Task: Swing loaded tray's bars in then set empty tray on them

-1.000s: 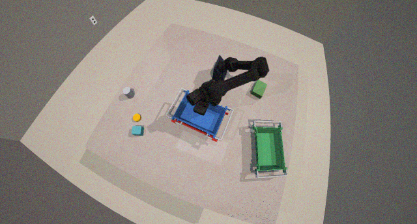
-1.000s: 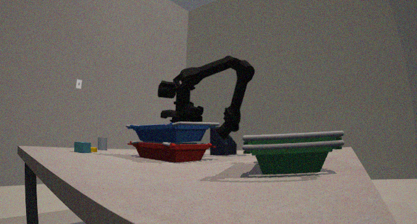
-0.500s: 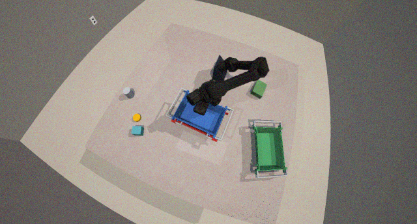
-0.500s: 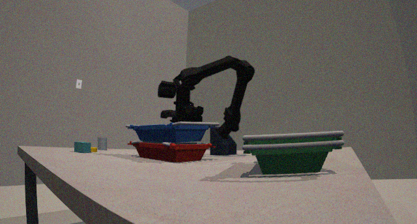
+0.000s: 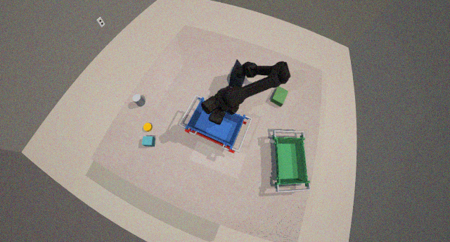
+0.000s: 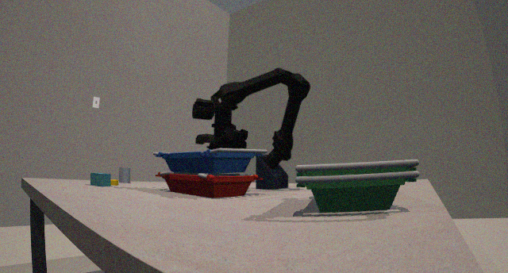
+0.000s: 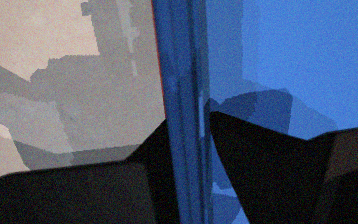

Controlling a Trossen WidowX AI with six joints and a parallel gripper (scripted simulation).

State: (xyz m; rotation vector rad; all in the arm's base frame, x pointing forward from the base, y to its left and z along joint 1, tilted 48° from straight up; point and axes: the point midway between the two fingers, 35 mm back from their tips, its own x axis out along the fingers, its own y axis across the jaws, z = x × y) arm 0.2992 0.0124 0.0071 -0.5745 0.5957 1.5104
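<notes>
From the top view, I am holding the blue tray [image 5: 218, 126] [image 6: 208, 162] [image 7: 300, 50] by its far-side wall, nearest my arm, with my jaws [image 5: 229, 112] [image 6: 227, 147] nearly closed; its floor is spreading out beyond me, over the red tray [image 5: 211, 140] [image 6: 210, 186]. The green tray [image 5: 291, 159] [image 6: 355, 195] is standing well apart.

In the exterior view, the blue tray is sitting below my jaws, roughly level, just above the red one, whose load I cannot see. A pale bar end [image 6: 203, 175] is showing between them; whether it bears the weight, I cannot tell.

In the wrist view, the blue wall is running between my fingertips. I should be lowering straight, keeping it level, checking that both bars bear it, then opening gently and rising without dragging the wall.
</notes>
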